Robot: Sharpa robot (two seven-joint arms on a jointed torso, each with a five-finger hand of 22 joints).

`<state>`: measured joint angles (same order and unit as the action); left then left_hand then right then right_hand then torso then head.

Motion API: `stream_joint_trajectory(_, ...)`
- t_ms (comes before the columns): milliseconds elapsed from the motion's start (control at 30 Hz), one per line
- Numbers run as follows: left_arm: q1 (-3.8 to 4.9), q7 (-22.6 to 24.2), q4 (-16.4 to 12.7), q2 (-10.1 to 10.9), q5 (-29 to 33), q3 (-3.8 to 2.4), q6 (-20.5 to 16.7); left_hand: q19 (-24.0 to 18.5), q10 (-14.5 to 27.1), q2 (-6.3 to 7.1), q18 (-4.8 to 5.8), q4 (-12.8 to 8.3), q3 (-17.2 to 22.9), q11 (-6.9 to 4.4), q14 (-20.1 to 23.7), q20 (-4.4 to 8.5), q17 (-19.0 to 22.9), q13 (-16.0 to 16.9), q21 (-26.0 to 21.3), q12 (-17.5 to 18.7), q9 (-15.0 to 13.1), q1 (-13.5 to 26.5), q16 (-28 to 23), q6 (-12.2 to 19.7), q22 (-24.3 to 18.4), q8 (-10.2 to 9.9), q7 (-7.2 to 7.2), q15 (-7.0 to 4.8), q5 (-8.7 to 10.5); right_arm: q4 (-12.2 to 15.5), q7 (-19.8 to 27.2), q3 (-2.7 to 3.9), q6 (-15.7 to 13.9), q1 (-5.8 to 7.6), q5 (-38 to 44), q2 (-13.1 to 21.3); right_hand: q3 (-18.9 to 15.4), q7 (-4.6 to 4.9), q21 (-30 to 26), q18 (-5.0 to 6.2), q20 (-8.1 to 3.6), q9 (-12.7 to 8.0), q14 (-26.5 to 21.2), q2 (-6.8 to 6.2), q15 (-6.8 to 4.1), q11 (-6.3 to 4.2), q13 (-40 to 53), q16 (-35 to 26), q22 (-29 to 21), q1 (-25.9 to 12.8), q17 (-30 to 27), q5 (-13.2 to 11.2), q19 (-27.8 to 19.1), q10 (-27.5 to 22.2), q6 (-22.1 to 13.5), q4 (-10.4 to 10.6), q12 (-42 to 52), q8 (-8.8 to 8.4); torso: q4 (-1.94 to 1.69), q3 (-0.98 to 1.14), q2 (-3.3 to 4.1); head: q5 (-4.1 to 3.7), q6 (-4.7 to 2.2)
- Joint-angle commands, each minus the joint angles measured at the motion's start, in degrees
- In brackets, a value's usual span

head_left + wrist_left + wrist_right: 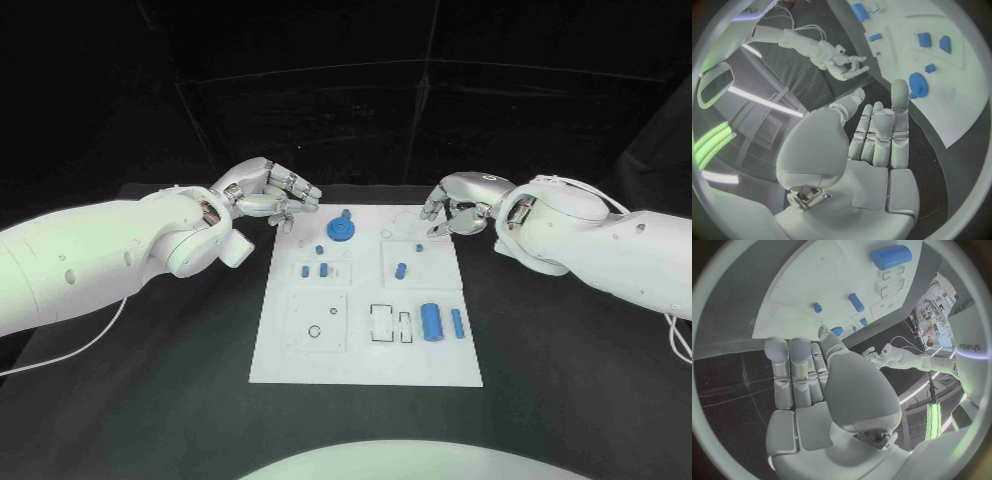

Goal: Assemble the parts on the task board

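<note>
The left hand [268, 192] hovered just off the far left corner of the task board [289, 362], fingers loosely apart, holding nothing. The round blue part [342, 229] lay on the board's far end, nearer this hand than the other. The right hand [456, 212] hung at the far right corner, fingers curled, apparently holding nothing

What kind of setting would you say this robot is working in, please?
Probably a robotics lab test bench: a black table against a dark backdrop, a white task board carrying small blue parts, and an empty robot hand at each far corner.
</note>
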<state>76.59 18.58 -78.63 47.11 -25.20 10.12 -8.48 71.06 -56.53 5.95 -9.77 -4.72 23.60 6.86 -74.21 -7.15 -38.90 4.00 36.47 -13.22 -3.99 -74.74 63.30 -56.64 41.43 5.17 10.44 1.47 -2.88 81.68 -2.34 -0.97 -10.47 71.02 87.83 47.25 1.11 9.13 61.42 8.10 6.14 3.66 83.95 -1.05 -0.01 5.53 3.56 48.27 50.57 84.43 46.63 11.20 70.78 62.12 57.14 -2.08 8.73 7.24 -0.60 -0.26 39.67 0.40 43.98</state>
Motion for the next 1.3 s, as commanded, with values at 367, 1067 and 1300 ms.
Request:
stream_joint_trajectory(367, 0.11, 7.75, -3.02, 1.47, 26.99, 0.03, -0.99, -1.89, -1.43, -1.06, -0.73, 0.25, 0.59, -0.08, 4.58, 0.02, 8.08, 0.03, -1.92, -1.8, 0.03, -0.52, -4.94, -1.23, -1.18, 0.97, 0.28, 0.1, -0.45, -0.44, -1.59, -0.06, 1.92, -2.13, 8.95, -1.5, 3.55, 0.4, 5.12, -1.2, 0.19, 0.17, 1.41, -0.28, 0.63, 0.31, 0.0, 6.16, 5.95, -0.55, 4.55, -1.84, 1.45, -0.03, 1.23, -1.29, -0.72, -2.19, -0.08, -0.06, 0.12, -0.14, -0.09)
stream_joint_trajectory(1067, 0.1, 8.57, -4.26, 2.18, 27.56, 0.05, -1.97, -2.08, -1.98, -1.16, -0.76, 0.08, 0.79, -0.27, 5.03, 0.1, 8.79, 0.05, -2.31, -2.51, -0.02, -0.77, -5.21, -1.66, -1.48, 1.42, 0.12, -0.03, -0.5, -1.76, -1.11, -0.06, 4.11, -3.53, 9.19, -3.5, 13.04, 0.04, 12.47, -2.7, 0.31, 0.26, 1.83, -0.22, 0.34, -0.04, -0.01, 14.94, 15.11, -2.56, 11.11, -4.07, 4.69, 2.0, 3.8, -3.04, -1.39, -3.31, -0.07, -0.01, 0.08, 0.13, 0.2)
stream_joint_trajectory(1300, 0.1, 8.35, -4.17, 2.26, 27.56, 0.05, -1.88, -2.08, -1.98, -1.16, -0.76, 0.08, 0.79, -0.27, 5.03, 0.1, 8.79, 0.05, -2.31, -2.51, -0.02, -0.77, -5.21, -1.66, -1.48, 1.42, 0.12, -0.03, -0.5, -1.88, -1.77, -0.06, 5.78, -3.56, 9.68, -3.71, 17.33, -0.25, 14.76, -3.23, 0.1, 0.34, 1.97, -0.53, 0.1, -0.4, 0.04, 17.33, 18.09, -3.14, 12.82, -4.77, 6.03, 3.54, 5.2, -3.83, -1.4, -3.21, -0.07, 0.0, 0.07, 0.18, 0.22)
